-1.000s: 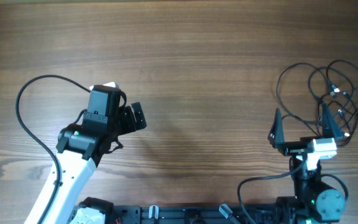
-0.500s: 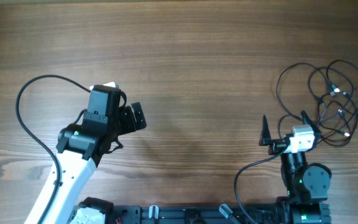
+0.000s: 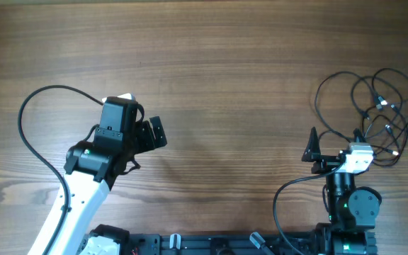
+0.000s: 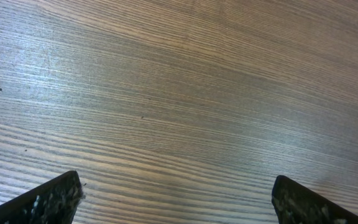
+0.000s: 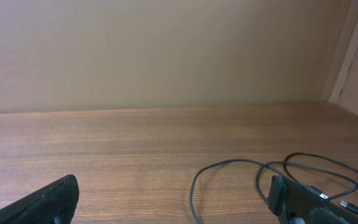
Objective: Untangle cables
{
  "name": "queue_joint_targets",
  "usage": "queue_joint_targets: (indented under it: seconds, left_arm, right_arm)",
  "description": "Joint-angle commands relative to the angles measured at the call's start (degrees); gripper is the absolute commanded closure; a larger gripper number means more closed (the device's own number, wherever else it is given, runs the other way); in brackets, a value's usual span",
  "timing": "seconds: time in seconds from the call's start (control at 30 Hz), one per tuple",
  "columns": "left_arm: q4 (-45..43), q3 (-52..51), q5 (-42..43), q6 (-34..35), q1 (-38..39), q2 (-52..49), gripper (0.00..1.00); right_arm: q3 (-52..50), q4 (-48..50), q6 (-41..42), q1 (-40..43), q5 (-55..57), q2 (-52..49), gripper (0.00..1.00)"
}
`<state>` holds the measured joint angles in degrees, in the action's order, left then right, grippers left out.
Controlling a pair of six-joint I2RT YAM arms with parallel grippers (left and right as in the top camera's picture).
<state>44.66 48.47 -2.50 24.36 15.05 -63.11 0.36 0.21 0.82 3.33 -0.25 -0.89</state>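
Though tangled, cables [image 3: 377,113] beside right tool [image 3: 336,144].

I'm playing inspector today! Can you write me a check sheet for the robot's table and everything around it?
Surface: brown wooden table, no spills seen.
Job's things: thin black cables with pale tips, lying in tangled, overlapping loops at the right side.
Clutter: nothing seen.
Grippers: left gripper open, over bare wood, holding nothing; right gripper open, holding nothing, one finger next to the tangle.
Cables: thick arm cable loops beside the left arm; another curls by the right arm's base.
Surroundings: plain beige wall behind the table.
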Motion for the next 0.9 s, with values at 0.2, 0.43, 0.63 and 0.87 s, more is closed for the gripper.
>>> queue_joint_targets:
  seconds: [0.2,0.43,0.63,0.87]
  left_arm:
    - [-0.09,-0.37,-0.11,0.33,0.07,-0.28,0.00]
    - [-0.09,-0.37,-0.11,0.33,0.07,-0.28,0.00]
    - [0.39,-0.37,-0.11,0.33,0.11,-0.26,0.00]
    - [-8.59,-9.05,1.42,0.09,-4.35,13.79,0.00]
  right_arm:
    - [-0.07,0.02,-0.68,0.28,-1.53,0.68,0.00]
    - [-0.07,0.02,-0.66,0.28,-1.53,0.61,0.00]
    - [-0.07,0.02,-0.66,0.28,-1.53,0.61,0.00]
    - [-0.07,0.02,-0.66,0.28,-1.53,0.61,0.00]
